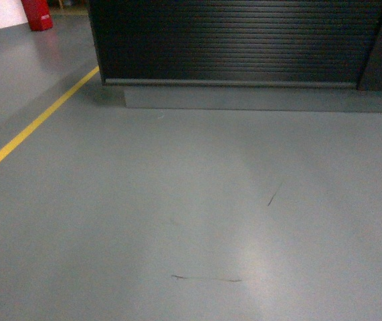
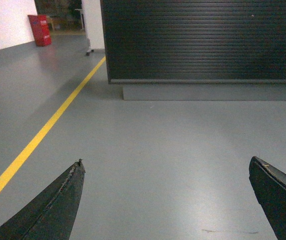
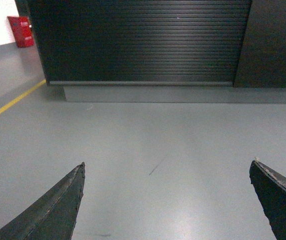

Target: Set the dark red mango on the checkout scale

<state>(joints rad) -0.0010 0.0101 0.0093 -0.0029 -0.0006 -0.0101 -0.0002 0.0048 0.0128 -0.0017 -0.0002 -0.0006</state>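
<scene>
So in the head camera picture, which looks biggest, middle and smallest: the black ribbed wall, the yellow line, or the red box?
As they look in that view:
1. The ribbed black front panel, biggest.
2. The yellow line, long and thin.
3. The red box, smallest, but it is farther away and cut off by the edge.

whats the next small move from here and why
Probably roll the base forward toward the checkout. Only its ribbed black front panel shows across a stretch of bare grey floor, and neither mango nor scale is in any view. Both the left gripper and the right gripper are open and empty, so there is nothing to place yet.
</scene>
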